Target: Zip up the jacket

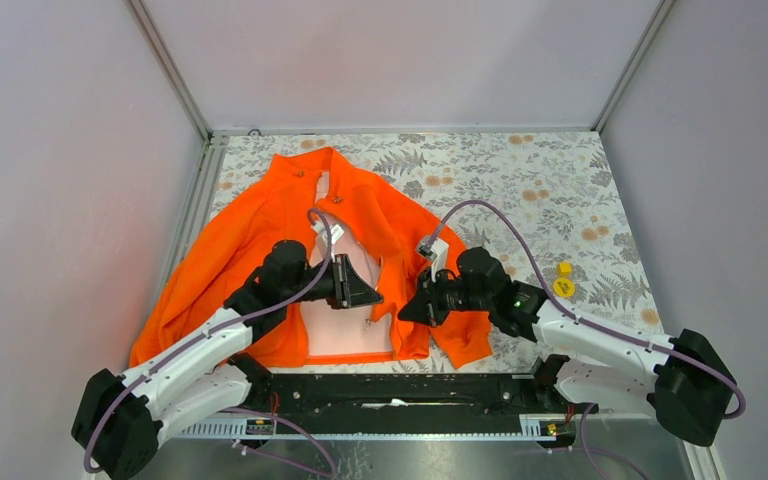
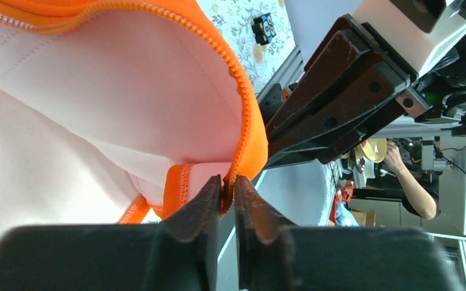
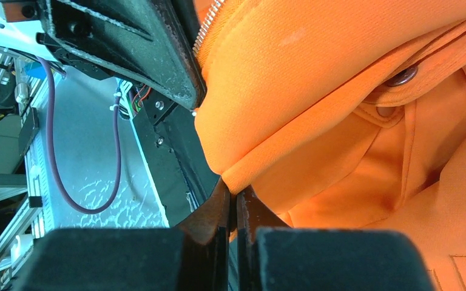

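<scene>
Top view: jacket (image 1: 260,230) lies on the left half of the table (image 1: 520,180), collar toward the far edge, hem at the near edge, front open with the pale lining (image 1: 345,335) showing. Not zipped at all yet. Left end effector (image 1: 370,297) and right end effector (image 1: 407,312) face each other over the right front panel near the hem, tips just beside each other. A small yellow piece (image 1: 563,280) sits near the right edge, well apart from the work. Left wrist view: left end effector (image 2: 227,188) has its fingers pressed together on the orange zipper tape at the bottom of the front edge, with the zipper teeth (image 2: 239,91) running up from the pinch; fabric is lifted off the table. Right end effector (image 2: 273,142) sits just behind that same edge. Right wrist view: right end effector (image 3: 233,197) is clamped on a folded corner of orange fabric at the hem; a snap (image 3: 400,76) is visible on the panel above, and the teeth (image 3: 209,18) pass next to the other arm's finger. My read: both pinch the same panel's lower end to lift and tension it, so the zipper bottom can be exposed and lined up for mating. Risk: the corner grip is shallow and could slip under pull.
</scene>
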Controlling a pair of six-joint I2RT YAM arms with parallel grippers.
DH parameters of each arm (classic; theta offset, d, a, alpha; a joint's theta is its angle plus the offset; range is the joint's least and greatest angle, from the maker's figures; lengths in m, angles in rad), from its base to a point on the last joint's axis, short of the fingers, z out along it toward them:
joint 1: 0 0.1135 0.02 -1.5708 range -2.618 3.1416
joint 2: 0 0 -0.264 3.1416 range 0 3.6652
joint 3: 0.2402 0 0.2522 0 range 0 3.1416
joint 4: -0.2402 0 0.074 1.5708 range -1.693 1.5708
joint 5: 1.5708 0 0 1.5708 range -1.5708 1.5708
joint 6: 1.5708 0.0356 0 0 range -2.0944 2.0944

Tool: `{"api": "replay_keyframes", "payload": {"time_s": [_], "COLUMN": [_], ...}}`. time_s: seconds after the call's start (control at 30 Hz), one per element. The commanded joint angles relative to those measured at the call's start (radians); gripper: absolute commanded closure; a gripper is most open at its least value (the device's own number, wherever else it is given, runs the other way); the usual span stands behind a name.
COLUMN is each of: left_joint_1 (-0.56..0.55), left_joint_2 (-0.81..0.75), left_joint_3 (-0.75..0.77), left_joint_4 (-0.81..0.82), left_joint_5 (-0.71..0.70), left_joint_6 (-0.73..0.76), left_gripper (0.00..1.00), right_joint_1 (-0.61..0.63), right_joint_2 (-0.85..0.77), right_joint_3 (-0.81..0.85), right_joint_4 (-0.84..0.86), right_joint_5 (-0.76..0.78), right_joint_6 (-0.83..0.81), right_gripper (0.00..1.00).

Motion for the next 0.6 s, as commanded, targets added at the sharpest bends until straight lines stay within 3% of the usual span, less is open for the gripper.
{"api": "replay_keyframes", "payload": {"time_s": [0.0,0.03,0.2,0.3,0.43,0.57], "left_joint_1": [0.002,0.002,0.005,0.013,0.038,0.059], "left_joint_2": [0.012,0.013,0.015,0.022,0.033,0.033], "left_joint_3": [0.064,0.069,0.059,0.051,0.045,0.022], "left_joint_4": [0.044,0.037,0.087,0.105,0.109,0.183], "left_joint_5": [0.090,0.086,0.109,0.120,0.130,0.177], "left_joint_6": [0.026,0.021,-0.037,-0.061,-0.069,-0.119], "left_gripper": [0.94,1.00,1.00,1.00,1.00,1.00], "right_joint_1": [-0.002,-0.001,0.005,0.064,0.114,0.144], "right_joint_2": [0.005,0.007,0.007,-0.010,-0.033,-0.035], "right_joint_3": [0.071,0.079,0.168,0.242,0.283,0.277], "right_joint_4": [-0.027,-0.046,-0.237,-0.356,-0.391,-0.318], "right_joint_5": [-0.007,0.001,0.088,0.222,0.265,0.222], "right_joint_6": [-0.033,-0.038,-0.061,-0.076,-0.052,-0.003], "right_gripper": [0.96,0.92,0.61,0.45,0.36,0.31]}}
